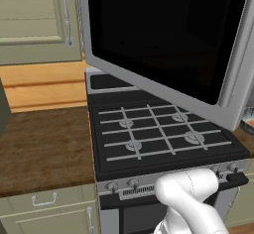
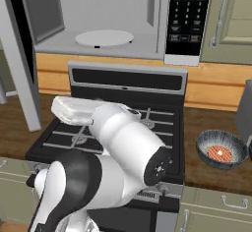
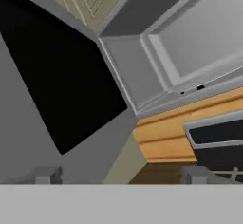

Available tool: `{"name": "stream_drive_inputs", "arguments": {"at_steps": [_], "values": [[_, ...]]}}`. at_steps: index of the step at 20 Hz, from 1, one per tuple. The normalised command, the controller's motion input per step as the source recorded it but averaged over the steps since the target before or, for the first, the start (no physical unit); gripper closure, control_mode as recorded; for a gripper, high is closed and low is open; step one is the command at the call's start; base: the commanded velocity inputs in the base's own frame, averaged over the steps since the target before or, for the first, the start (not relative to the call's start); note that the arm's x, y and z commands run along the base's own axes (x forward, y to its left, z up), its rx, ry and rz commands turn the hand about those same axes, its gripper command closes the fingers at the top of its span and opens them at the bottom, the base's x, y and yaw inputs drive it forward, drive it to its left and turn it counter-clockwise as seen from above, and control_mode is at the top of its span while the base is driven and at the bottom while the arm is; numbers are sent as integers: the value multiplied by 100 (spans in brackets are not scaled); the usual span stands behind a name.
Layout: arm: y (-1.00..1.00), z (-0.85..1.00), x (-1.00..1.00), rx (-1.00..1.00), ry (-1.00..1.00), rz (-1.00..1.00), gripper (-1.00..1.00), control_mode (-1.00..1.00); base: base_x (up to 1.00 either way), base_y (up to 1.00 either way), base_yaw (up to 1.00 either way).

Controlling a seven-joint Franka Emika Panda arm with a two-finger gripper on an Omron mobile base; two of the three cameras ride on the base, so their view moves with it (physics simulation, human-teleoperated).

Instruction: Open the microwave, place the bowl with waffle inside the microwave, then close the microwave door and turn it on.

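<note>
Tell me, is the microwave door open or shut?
Open: the microwave door is swung wide, baring the grey cavity and white turntable.

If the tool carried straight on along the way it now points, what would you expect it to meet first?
Probably the microwave door. In the hand view the open tool looks up at the hinge side, where the swung-open door meets the grey cavity of the microwave. Depth is unclear, so it might meet the frame's lower corner instead.

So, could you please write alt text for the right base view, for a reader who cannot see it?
The microwave stands open above a black stove, its white turntable bare and the microwave door swung out at left. The bowl holding the waffle sits on the wooden counter at right, behind the white arm.
</note>
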Motion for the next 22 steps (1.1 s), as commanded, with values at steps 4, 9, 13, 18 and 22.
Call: {"name": "stream_drive_inputs", "arguments": {"at_steps": [4,9,13,18,22], "values": [[11,0,58,36,38,41,-100,-100,0,0,0],[23,0,37,33,29,31,-100,-100,0,0,0],[46,0,48,32,33,27,-100,-100,0,0,0],[66,0,35,26,34,22,-100,-100,0,0,0],[65,1,11,18,44,27,-100,-100,0,0,0]]}}
